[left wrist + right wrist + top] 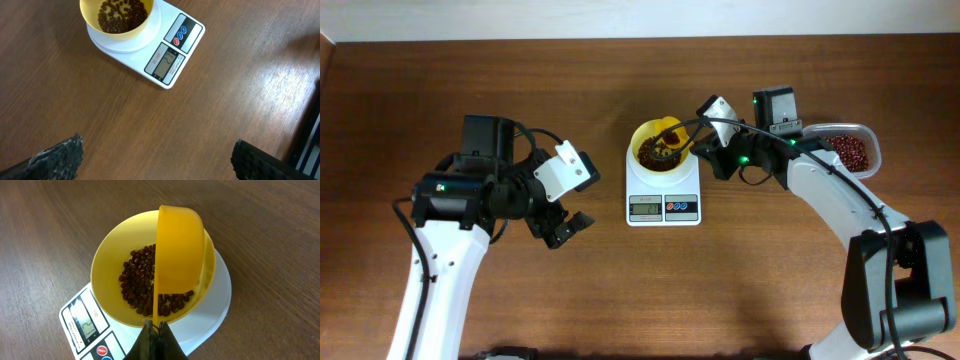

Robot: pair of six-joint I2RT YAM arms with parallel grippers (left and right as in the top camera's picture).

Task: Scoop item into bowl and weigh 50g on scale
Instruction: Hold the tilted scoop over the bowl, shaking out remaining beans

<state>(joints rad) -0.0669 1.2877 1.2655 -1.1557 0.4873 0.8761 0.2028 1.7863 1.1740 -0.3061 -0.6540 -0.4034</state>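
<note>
The yellow plastic handled scoop [180, 250] is held clenched in the right end effector [156, 330] and tipped on edge over the small round pale-yellow plastic bowl [107, 255] on the small white rectangular digital scale [85, 325]. The small dark red-brown beans [137, 280] are best shed in a slow trickle, without pressing on the bowl. The left end effector [157, 155] is released above the desk [225, 100]. The display digits can be read, and the scoop's inside is visible.
</note>
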